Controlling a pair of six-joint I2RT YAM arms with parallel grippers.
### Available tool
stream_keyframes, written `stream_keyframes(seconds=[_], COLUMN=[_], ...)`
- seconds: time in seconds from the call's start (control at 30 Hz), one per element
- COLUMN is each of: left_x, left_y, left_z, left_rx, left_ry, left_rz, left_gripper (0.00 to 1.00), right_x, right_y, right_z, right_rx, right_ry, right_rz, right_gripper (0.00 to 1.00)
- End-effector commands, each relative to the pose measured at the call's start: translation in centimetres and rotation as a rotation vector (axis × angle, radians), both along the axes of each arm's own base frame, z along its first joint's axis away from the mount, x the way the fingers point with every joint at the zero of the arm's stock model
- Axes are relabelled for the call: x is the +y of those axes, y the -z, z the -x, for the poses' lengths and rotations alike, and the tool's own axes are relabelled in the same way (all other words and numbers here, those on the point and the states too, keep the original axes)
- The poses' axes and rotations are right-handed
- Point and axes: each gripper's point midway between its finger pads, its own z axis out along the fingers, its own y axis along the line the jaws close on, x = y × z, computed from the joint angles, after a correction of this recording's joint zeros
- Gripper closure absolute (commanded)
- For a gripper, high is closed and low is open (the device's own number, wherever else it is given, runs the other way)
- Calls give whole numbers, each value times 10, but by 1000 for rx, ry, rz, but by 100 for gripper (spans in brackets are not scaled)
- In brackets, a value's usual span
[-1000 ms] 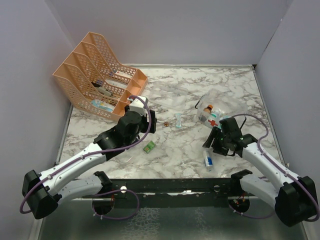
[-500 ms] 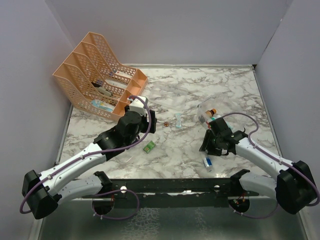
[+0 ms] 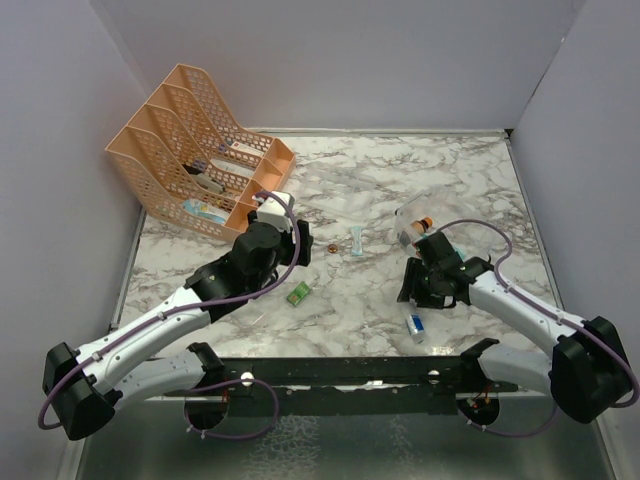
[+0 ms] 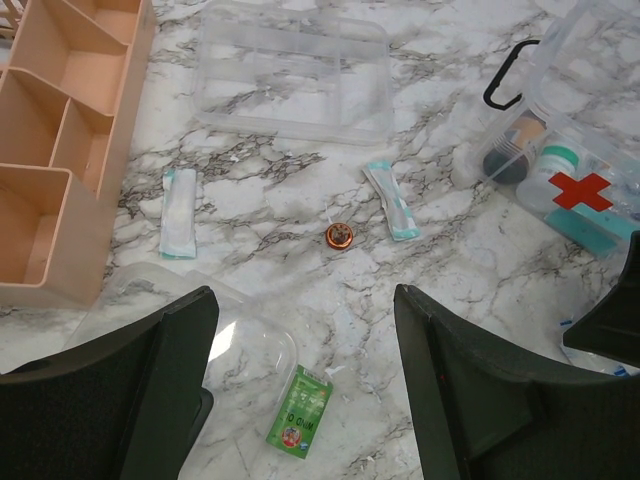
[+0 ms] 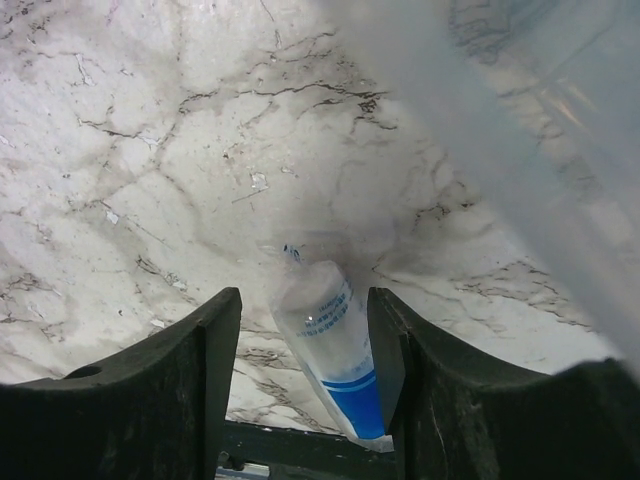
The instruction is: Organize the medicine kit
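The medicine kit (image 4: 575, 185) is a clear box with a red cross and a black handle; it stands open at the right, with bottles inside. From above, the kit (image 3: 407, 226) is partly hidden behind my right arm. My right gripper (image 3: 412, 288) hovers open just in front of it. A white and blue tube (image 5: 330, 345) lies on the marble and shows between the right gripper (image 5: 303, 298) jaws, with a gap on its left side. My left gripper (image 4: 305, 300) is open above a green sachet (image 4: 299, 411), holding nothing.
A peach mesh rack (image 3: 190, 150) stands at the back left. On the marble lie a clear tray (image 4: 295, 85), a clear lid (image 4: 215, 345), two teal-edged packets (image 4: 179, 212) (image 4: 392, 200) and a small orange disc (image 4: 339, 235). A blurred clear wall (image 5: 540, 170) crowds the right wrist view.
My right arm has shifted slightly left, keeping its gripper near the tube. The tube has stayed on the table. The left arm has not moved.
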Motion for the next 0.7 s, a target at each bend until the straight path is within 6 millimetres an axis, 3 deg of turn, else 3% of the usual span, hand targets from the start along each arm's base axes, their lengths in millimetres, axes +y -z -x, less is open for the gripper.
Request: stream_keyframes(seconds=[0.0, 0.23, 0.4, 0.67], left_x=[5, 6, 7, 7], left_y=[-13, -12, -12, -12], left_z=[-2, -3, -3, -4], left_rx=[-37, -38, -38, -39], left_ry=[-26, -32, -36, -37], left_rz=[27, 24, 21, 19], left_gripper=[25, 25, 25, 25], right_x=[11, 23, 20, 12], right_y=[1, 3, 4, -30], right_z=[8, 15, 14, -14], right_rx=[42, 60, 53, -90], right_ry=[-115, -205, -187, -112], right_rz=[-31, -37, 14, 64], right_gripper=[45, 46, 46, 35])
